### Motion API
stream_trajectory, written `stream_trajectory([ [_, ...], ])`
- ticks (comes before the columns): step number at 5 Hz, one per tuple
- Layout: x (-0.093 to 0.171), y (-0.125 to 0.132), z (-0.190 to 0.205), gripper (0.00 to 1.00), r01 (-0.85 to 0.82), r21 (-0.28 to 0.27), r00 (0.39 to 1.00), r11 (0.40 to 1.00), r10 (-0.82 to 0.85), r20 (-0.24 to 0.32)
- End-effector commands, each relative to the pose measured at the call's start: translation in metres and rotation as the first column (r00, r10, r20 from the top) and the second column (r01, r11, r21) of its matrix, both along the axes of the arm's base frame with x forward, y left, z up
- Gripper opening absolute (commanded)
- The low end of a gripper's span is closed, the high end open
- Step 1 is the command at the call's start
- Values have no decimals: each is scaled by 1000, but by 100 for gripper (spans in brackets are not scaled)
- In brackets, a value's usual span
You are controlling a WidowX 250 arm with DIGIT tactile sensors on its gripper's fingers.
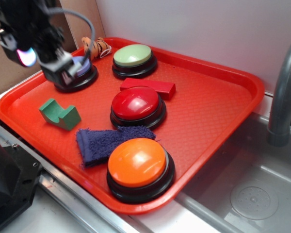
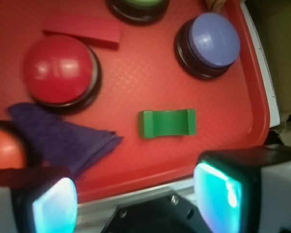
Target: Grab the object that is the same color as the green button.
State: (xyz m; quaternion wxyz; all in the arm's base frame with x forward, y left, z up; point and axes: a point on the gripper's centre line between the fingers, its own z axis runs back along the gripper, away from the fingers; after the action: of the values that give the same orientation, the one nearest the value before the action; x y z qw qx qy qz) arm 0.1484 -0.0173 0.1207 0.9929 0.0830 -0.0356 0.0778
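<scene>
Green is the cue: the pale green button sits at the far side of the red tray, and the one thing matching it is the small green block near the tray's front-left edge, apart from the blue cloth and the red button. The gripper hangs above the tray's front-left rim, so the block lies inward of it, away from the near rim. Its jaws stand open and empty; in the wrist view both pads frame the bottom corners with a wide gap between them. In that view the green block sits above the gap, a little right of centre, its long axis running side to side, along the line between the pads. I judge the jaws must travel to it and probably turn to close across its narrow width.
</scene>
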Motion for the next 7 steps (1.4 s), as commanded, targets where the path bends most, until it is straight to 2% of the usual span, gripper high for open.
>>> stream_trajectory([
  [1,16,20,-43,100,-70,37,997,997,68,46],
  [2,18,29,-62,100,-131,62,990,989,127,57],
  [3,19,34,-77,100,-136,64,988,989,131,82],
  [4,20,33,-94,100,-118,50,992,992,115,49],
  [5,21,32,-100,12,-109,49,992,993,106,62],
  [6,22,33,-101,0,-112,43,992,993,109,69],
  [7,22,34,-102,0,-112,39,991,993,109,71],
])
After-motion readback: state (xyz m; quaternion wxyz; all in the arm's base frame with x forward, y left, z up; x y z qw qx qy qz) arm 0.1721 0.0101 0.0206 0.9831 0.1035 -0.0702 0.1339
